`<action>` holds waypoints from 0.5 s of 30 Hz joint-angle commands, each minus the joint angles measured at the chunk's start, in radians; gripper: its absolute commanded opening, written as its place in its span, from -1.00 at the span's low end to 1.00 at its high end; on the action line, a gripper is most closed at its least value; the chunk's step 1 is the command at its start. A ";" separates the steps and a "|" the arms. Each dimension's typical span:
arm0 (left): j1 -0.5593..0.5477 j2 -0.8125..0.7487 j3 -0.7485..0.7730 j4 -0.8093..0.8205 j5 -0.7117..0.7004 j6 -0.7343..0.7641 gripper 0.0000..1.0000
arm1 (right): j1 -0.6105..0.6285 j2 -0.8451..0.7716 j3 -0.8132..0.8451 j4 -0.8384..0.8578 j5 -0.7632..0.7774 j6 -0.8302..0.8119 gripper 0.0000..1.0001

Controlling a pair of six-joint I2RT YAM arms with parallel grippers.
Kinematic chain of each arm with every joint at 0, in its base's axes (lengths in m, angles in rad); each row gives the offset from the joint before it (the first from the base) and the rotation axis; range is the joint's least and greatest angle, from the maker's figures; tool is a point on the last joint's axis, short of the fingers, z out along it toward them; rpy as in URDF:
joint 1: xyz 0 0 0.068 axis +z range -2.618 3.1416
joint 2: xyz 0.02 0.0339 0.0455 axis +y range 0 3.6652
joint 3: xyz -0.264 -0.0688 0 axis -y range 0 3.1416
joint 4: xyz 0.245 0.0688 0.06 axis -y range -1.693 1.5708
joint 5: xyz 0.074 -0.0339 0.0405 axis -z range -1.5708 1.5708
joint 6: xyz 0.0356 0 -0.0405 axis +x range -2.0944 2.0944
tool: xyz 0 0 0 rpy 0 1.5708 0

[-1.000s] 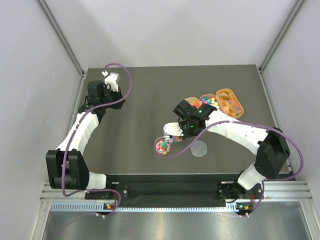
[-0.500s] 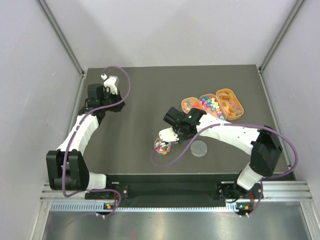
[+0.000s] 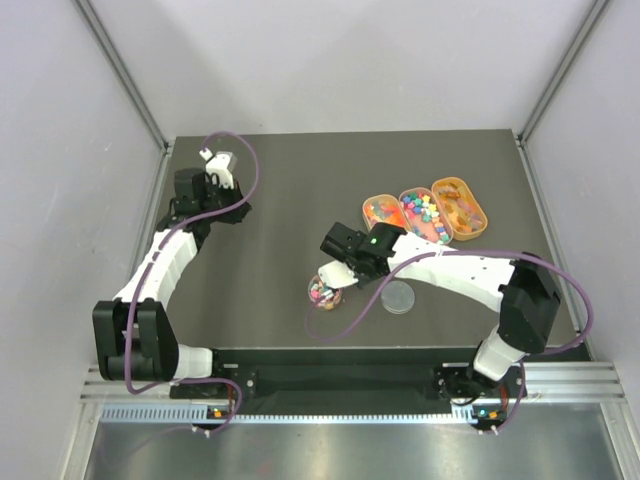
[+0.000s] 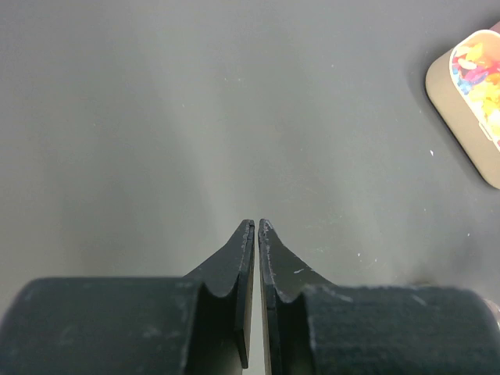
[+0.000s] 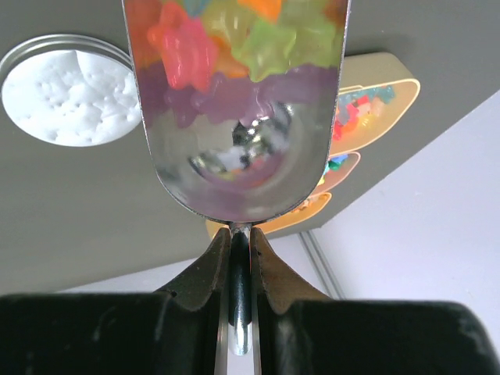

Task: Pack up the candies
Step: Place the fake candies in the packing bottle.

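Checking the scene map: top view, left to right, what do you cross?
Left tool → clear cup of candies → left tray → middle tray → right tray. Right tool with its metal scoop overlaps the cup, round lid overlaps the left tray; both left out.

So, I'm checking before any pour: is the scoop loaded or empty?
Loaded: pink, orange and green candies lie in the scoop, its handle pinched by the right gripper.

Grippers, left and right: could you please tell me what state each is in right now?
Left gripper: closed, empty.
Right gripper: closed on the scoop by its handle; candies in it.
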 commanded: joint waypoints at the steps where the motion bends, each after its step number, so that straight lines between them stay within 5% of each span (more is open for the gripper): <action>1: 0.007 0.004 -0.008 0.054 0.024 -0.015 -0.78 | 0.024 -0.007 0.040 -0.011 0.068 -0.011 -1.00; 15: 0.008 -0.020 -0.034 0.074 0.033 -0.027 -0.78 | 0.067 -0.010 0.053 -0.040 0.154 -0.017 -1.00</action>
